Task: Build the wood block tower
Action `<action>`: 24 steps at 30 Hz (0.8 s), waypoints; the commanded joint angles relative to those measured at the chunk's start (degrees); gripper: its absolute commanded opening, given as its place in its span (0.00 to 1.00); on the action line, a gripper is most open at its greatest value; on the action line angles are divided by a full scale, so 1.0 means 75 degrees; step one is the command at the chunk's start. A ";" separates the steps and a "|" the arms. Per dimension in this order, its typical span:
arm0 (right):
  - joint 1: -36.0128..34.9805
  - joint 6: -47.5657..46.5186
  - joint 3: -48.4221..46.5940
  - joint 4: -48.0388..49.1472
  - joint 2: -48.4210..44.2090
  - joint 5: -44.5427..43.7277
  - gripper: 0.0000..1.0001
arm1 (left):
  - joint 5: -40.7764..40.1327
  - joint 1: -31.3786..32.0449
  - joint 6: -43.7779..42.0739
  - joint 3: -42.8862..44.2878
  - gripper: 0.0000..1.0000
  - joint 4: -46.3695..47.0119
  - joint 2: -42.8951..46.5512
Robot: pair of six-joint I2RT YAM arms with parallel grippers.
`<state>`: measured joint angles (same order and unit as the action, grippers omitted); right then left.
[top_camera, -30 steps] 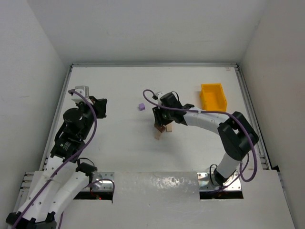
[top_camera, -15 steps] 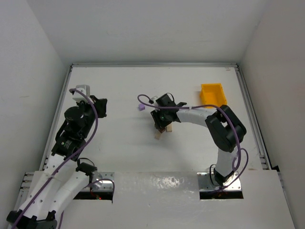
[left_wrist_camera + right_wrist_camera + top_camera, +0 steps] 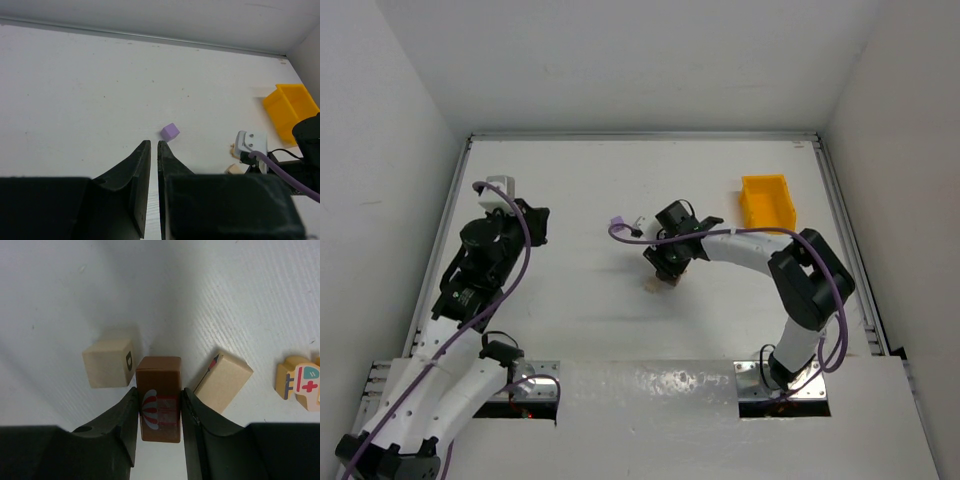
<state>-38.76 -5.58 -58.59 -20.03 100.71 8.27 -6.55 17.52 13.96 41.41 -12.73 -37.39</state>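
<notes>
Right wrist view: a brown block (image 3: 160, 397) with a painted balloon is gripped by the right gripper (image 3: 159, 412), one of its jaws pressed on each side. A tan cube (image 3: 107, 362) and a tan oblong block (image 3: 223, 380) are set just beside it, one on either side, crowding the jaws. A painted shaped piece (image 3: 300, 382) is seen further along. These blocks are placed mid-counter (image 3: 580, 180). A purple cube (image 3: 170, 131) is left farther out, to their left. A yellow bin (image 3: 767, 203) is set at the far right, only its own floor shown inside. The left gripper (image 3: 154, 150), at the left, is held with jaws closed on nothing.
</notes>
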 commanded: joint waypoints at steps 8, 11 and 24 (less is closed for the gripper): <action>0.0305 -0.0581 -0.0415 0.0128 -0.0115 0.0925 0.57 | 0.0041 -0.0109 -0.0033 0.0104 0.10 0.0245 0.0122; 0.0305 -0.0126 -0.0101 0.0454 -0.0582 0.0773 0.58 | 0.0087 -0.0109 -0.0033 0.0116 0.10 0.0256 0.0051; 0.0293 0.2924 0.2279 0.1768 -0.2927 -0.0589 0.00 | 0.0134 -0.0144 -0.0021 0.0127 0.10 0.0291 0.0098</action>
<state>-36.51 9.78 -44.05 -10.22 80.73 5.28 -6.33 17.26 13.98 41.41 -12.71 -37.10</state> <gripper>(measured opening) 0.002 0.096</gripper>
